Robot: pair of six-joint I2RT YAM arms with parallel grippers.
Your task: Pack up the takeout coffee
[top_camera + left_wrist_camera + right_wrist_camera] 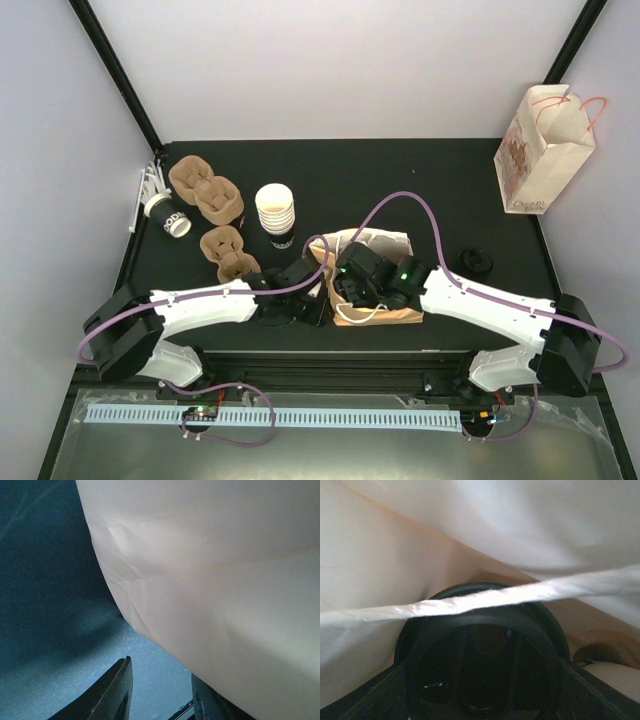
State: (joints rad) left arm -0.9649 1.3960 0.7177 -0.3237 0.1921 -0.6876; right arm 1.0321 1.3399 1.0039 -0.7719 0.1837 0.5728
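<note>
Paper bag point(375, 565) walls close around right tool point(485, 697) gripping black lid point(482, 647).

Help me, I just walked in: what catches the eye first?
A brown paper bag lies at the table's near edge, the right gripper inside it holding a round black lid, the left gripper at its side. A stack of white cups stands to its left, and a printed bag stands far right.

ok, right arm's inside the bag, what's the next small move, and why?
Probably ease the right gripper a little deeper before releasing: the round black lid it grips is inside the brown bag, but the bag's white handle lies across it and could snag on withdrawal. Left gripper sits open beside the bag.
</note>
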